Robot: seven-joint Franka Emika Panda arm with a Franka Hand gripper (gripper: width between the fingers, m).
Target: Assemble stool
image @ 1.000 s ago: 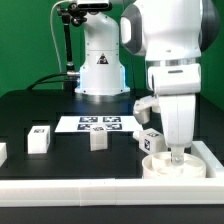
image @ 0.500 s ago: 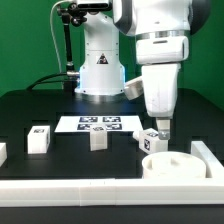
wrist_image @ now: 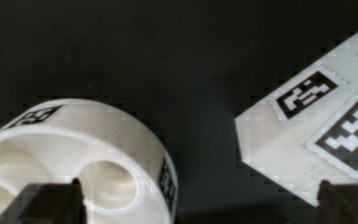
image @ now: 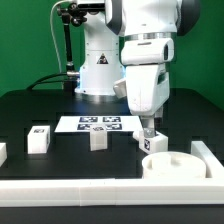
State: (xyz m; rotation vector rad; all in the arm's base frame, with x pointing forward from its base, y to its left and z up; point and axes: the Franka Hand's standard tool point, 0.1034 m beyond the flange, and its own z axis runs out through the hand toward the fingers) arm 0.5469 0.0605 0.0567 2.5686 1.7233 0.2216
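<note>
The round white seat lies at the front right of the black table, sockets up. A white leg block with a tag stands just behind it, at its left. My gripper hangs close over that block, open and empty. In the wrist view the seat and the tagged leg block lie side by side below my gripper, with one dark finger over the seat and the other over the block's edge. Two more leg blocks stand at the left and the middle.
The marker board lies flat behind the middle block. A low white wall runs along the table's front and up the right side. The robot base stands at the back. A small white piece shows at the left edge.
My gripper has risen out of the seat and moved to the exterior view's left, ending low over the leg block beside the seat. The seat and blocks have stayed put.
</note>
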